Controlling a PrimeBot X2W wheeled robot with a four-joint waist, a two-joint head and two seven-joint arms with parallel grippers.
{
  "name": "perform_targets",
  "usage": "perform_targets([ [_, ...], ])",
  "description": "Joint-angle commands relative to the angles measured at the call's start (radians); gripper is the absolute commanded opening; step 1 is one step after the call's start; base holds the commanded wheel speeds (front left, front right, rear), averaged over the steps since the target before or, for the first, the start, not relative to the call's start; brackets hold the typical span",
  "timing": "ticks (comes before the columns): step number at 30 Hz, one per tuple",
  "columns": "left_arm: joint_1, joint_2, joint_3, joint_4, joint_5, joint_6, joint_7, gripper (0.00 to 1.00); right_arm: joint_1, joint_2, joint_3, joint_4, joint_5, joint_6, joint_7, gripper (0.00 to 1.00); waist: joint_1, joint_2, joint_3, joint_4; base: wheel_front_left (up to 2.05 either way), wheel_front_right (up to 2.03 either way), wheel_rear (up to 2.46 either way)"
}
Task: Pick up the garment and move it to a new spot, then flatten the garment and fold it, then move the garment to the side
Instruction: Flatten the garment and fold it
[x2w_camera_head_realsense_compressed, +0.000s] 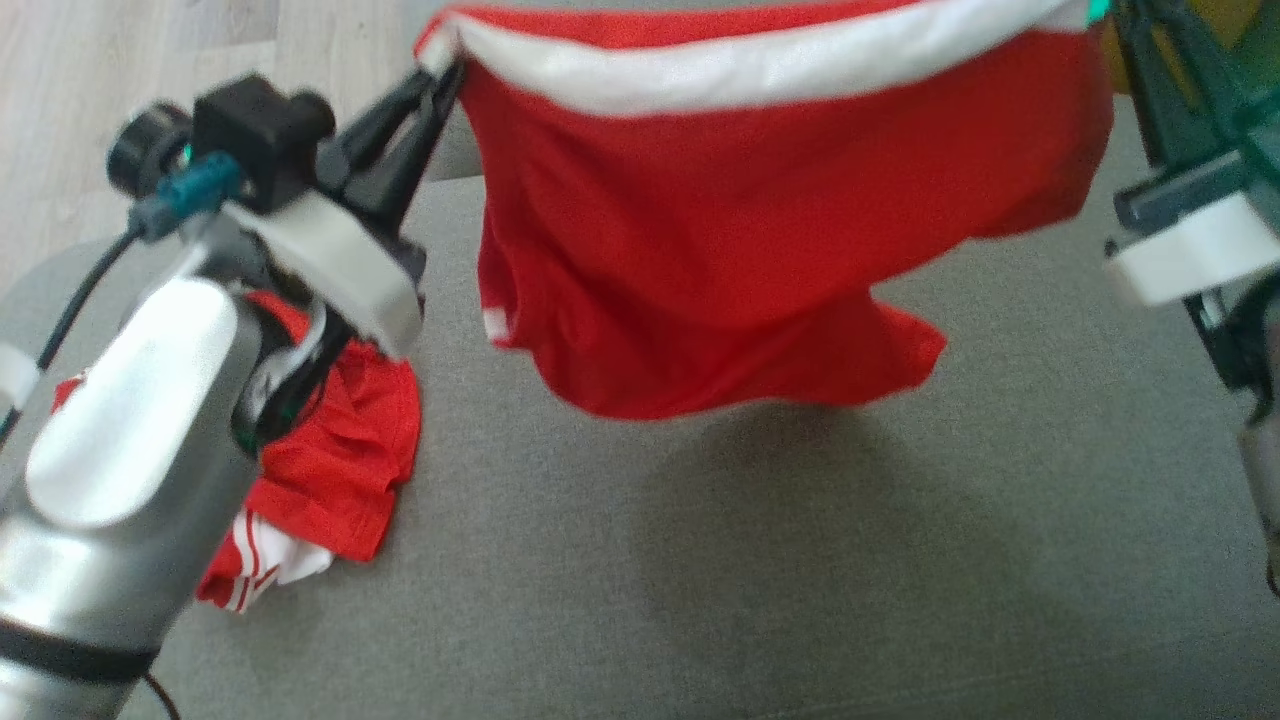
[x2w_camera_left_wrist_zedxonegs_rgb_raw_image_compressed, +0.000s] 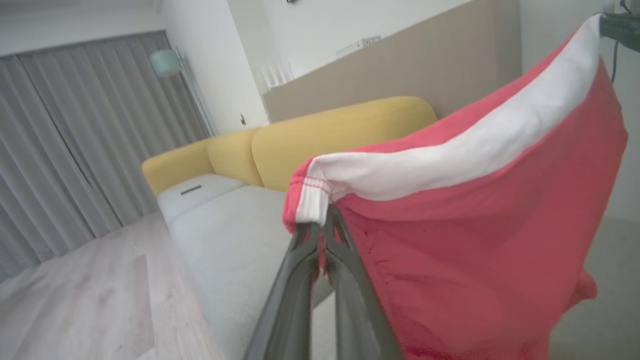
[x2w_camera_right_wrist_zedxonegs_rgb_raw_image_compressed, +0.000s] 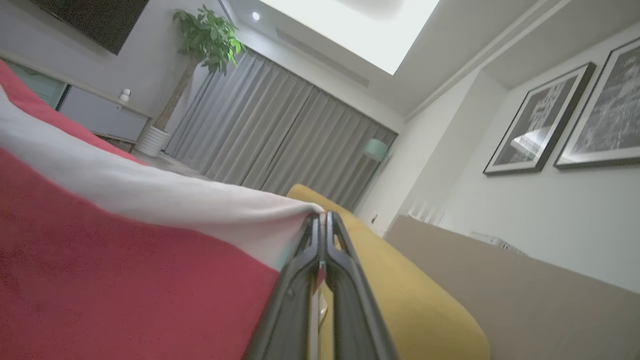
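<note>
1. Above the grey seat (x2w_camera_head_realsense_compressed: 700, 560), head view: the red garment (x2w_camera_head_realsense_compressed: 760, 250) is hung, maybe just clear; it should be lowered flat, slowly.
2. Left wrist view: one band corner is pinched by the left gripper (x2w_camera_left_wrist_zedxonegs_rgb_raw_image_compressed: 322, 225).
3. Right wrist view: the other is pinched by the right gripper (x2w_camera_right_wrist_zedxonegs_rgb_raw_image_compressed: 322, 220).

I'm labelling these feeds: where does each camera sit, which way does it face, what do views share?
Head: from the robot's head, looks down at the cushion; forearm, left gripper, right gripper show, holding shorts.
Left wrist: on left arm, looks along its shut fingers toward sofa and curtains.
Right wrist: on right arm, looks up toward the ceiling; shut fingers show.
Shared: shorts in all; sofa, curtains in both wrist views.
</note>
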Motion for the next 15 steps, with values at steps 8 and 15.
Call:
perform_targets([
  [8, -0.050, 0.119, 0.061, -0.191, -0.029, 0.017, 0.137, 0.00, -0.014, -0.087, 0.014, -0.136, 0.077, -0.001, 0.126, 0.00, 0.0000, -0.0001, 0.128, -0.009, 0.00, 0.00, 0.00],
  [15, -0.305, 0.117, 0.068, -0.079, -0.001, -0.029, 0.147, 0.00, -0.292, -0.079, 0.081, 0.021, 0.092, -0.001, 0.105, 0.00, 0.0000, -0.0001, 0.363, -0.035, 0.00, 0.00, 0.00],
])
